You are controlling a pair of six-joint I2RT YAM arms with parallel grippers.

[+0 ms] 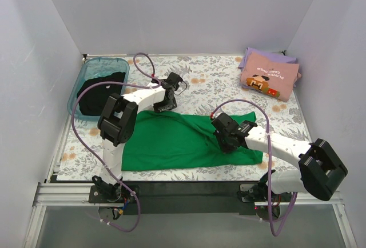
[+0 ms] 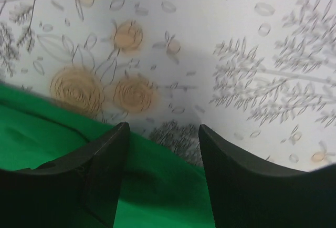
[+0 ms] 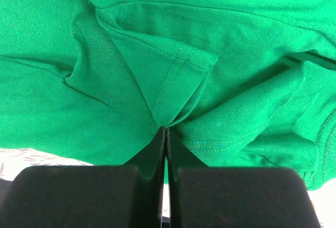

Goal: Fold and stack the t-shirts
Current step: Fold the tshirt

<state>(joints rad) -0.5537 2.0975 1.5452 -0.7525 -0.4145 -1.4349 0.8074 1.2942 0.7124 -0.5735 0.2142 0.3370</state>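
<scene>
The bright green t-shirt (image 1: 171, 139) lies spread on the flowered table in front of the arms. My right gripper (image 1: 220, 129) is shut on a pinched fold of the green t-shirt (image 3: 157, 75) at its right part. My left gripper (image 1: 164, 106) is open over the shirt's far edge; the green cloth (image 2: 157, 186) shows between its fingers (image 2: 107, 165) with nothing gripped. A black t-shirt (image 1: 100, 94) lies in the teal bin. The folded pink t-shirt (image 1: 269, 79) with a brown-orange graphic rests on the lavender t-shirt (image 1: 251, 56) at the far right.
The translucent teal plastic bin (image 1: 86, 74) stands at the far left. White walls close in the table on three sides. The flowered tablecloth (image 1: 211, 82) shows between the green shirt and the folded stack. A black strip runs along the near edge.
</scene>
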